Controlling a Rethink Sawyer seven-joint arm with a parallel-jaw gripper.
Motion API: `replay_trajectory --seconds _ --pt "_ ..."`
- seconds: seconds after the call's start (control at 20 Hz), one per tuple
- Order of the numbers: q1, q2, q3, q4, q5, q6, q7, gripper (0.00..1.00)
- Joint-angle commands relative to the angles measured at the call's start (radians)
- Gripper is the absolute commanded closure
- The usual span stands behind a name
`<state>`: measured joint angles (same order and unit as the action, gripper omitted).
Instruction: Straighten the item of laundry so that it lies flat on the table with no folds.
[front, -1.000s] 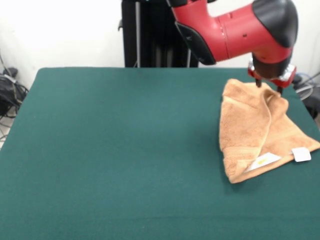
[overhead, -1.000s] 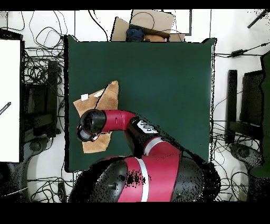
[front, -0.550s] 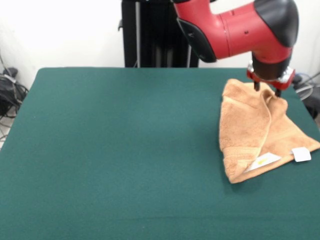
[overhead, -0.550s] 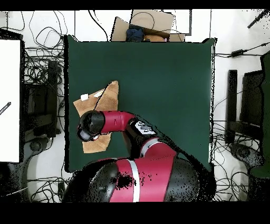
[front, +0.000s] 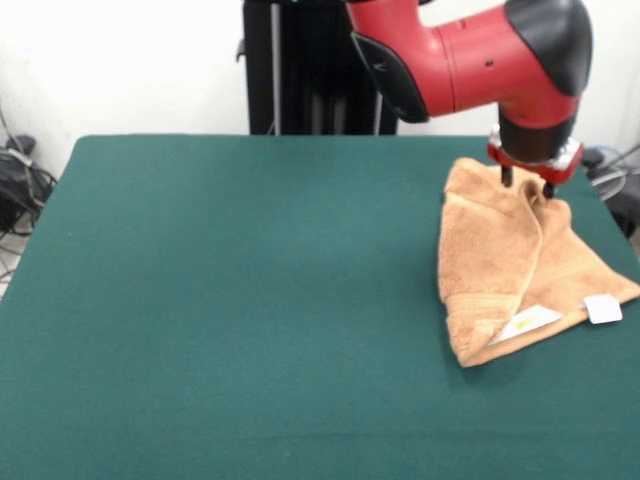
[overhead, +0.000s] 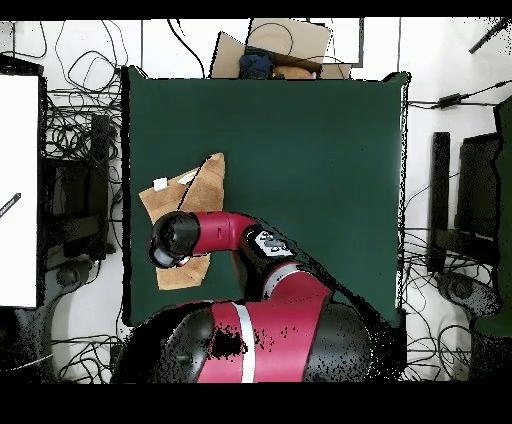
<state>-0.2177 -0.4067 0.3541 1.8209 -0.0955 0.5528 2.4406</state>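
The orange-tan towel (front: 505, 265) lies crumpled and folded over near the right edge of the green table (front: 250, 300), with a white tag (front: 603, 308) at its near right corner. My gripper (front: 527, 185) hangs over the towel's far end. Its two fingers stand apart, their tips down at the cloth on either side of a raised fold. In the overhead view the towel (overhead: 197, 188) sits at the table's (overhead: 300, 150) left side. There the arm's black wrist (overhead: 172, 240) covers the towel's lower part and hides the fingers.
The towel's right corner reaches close to the table's edge in the front view. Cables (overhead: 75, 130) lie on the floor around the table, and a cardboard box (overhead: 275, 45) sits beyond its near edge. A white panel (overhead: 20, 190) stands at the left.
The gripper has come down a little and shifted slightly left in the front view, its tips now at the towel's far fold. The towel has barely moved.
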Motion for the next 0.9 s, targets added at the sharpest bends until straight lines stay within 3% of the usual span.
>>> replay_trajectory --seconds 0.05,0.9 --pt "0.015 -0.005 -0.064 -0.107 -0.021 -0.089 0.068 0.00" --pt "-0.020 0.030 -0.054 -0.145 -0.012 -0.085 0.046 0.00"
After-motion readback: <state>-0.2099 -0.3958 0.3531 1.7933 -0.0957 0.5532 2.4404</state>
